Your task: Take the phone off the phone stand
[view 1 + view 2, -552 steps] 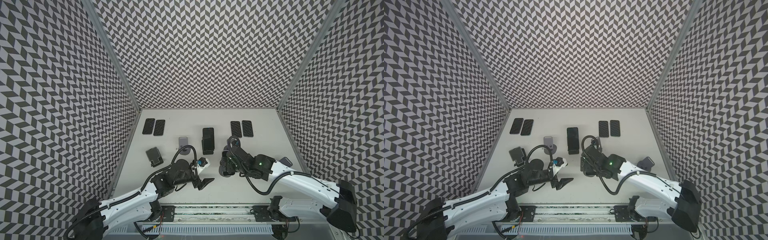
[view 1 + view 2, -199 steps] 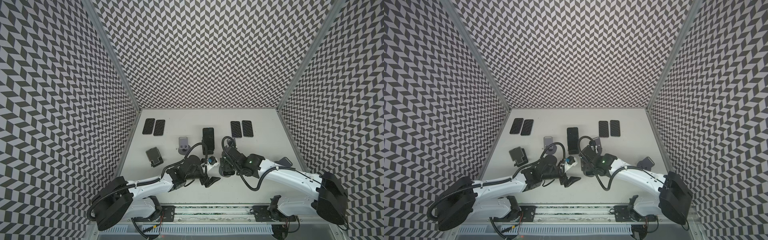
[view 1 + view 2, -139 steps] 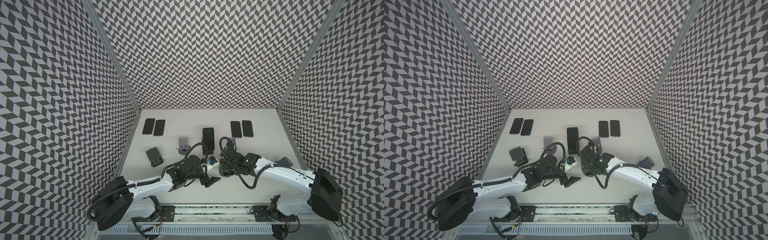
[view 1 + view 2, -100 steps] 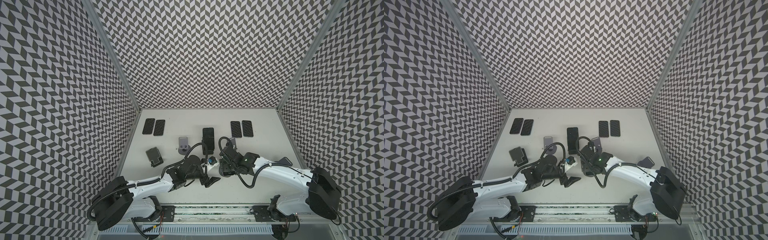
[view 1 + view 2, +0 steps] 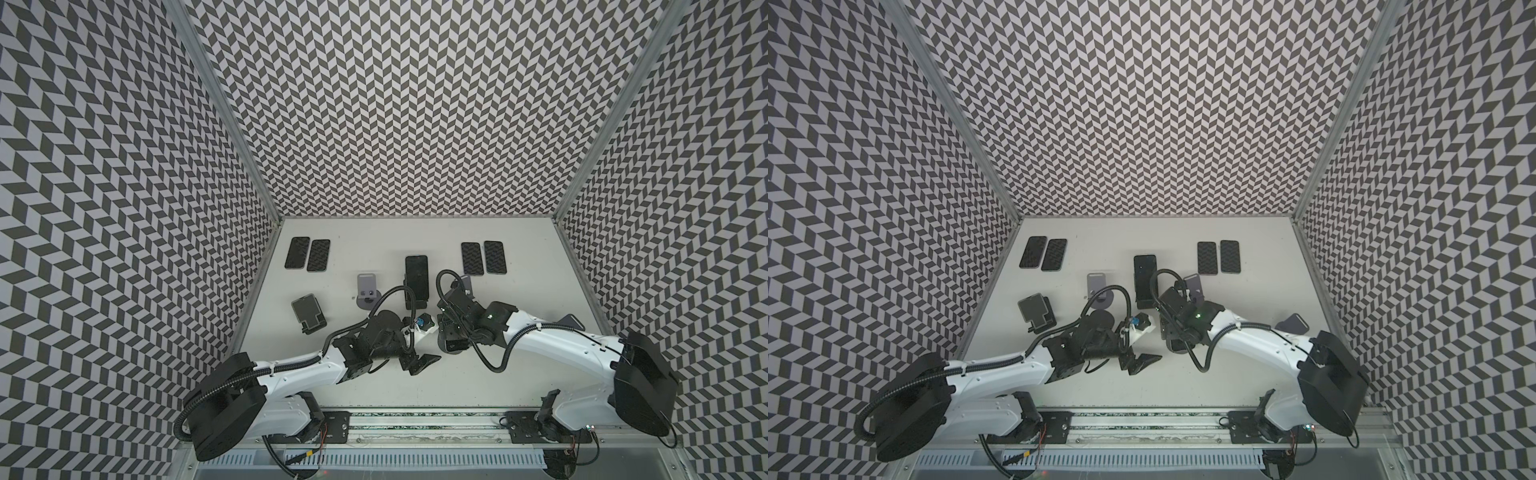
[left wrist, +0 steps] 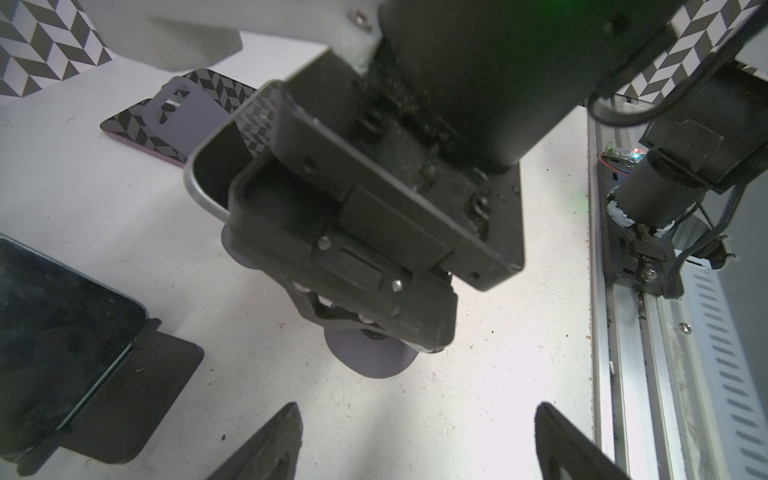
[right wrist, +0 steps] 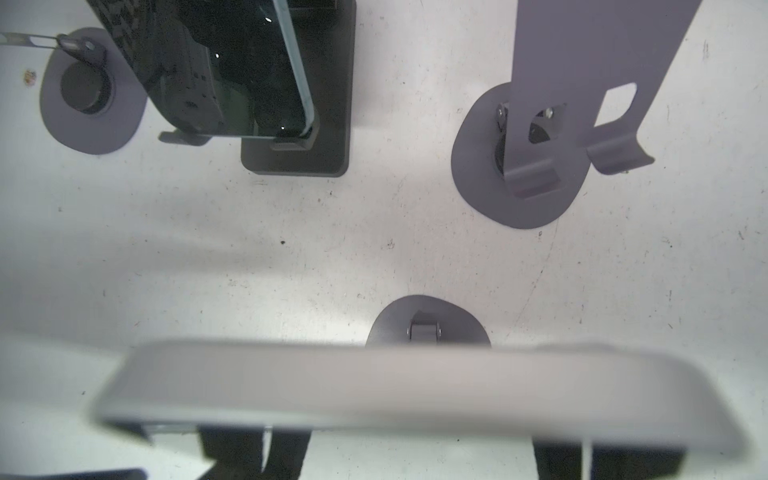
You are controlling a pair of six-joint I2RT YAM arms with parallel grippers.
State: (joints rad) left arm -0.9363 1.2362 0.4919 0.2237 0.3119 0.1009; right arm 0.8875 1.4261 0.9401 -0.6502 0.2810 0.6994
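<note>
The phone (image 7: 415,382), silver-rimmed with a dark screen (image 6: 220,166), stands on a purple phone stand whose round base (image 6: 370,361) (image 7: 428,320) shows beneath it. My right gripper (image 7: 424,453) is shut on the phone's two long edges from above, and in both top views it (image 5: 453,345) (image 5: 1177,345) hides most of the phone. My left gripper (image 6: 415,453) is open just to the left of the stand, low over the table, with nothing between its fingers (image 5: 419,363) (image 5: 1140,362).
Behind stands a black stand with a dark phone (image 5: 417,276) on it. Empty purple stands (image 5: 368,291) (image 5: 465,282) flank it. A black stand (image 5: 308,313) sits left, another purple stand (image 5: 571,332) right. Flat phones lie at the back left (image 5: 307,254) and back right (image 5: 484,257).
My left arm swung in toward the centre and has since held still. My right gripper shifted slightly left over the phone and its jaws narrowed onto it.
</note>
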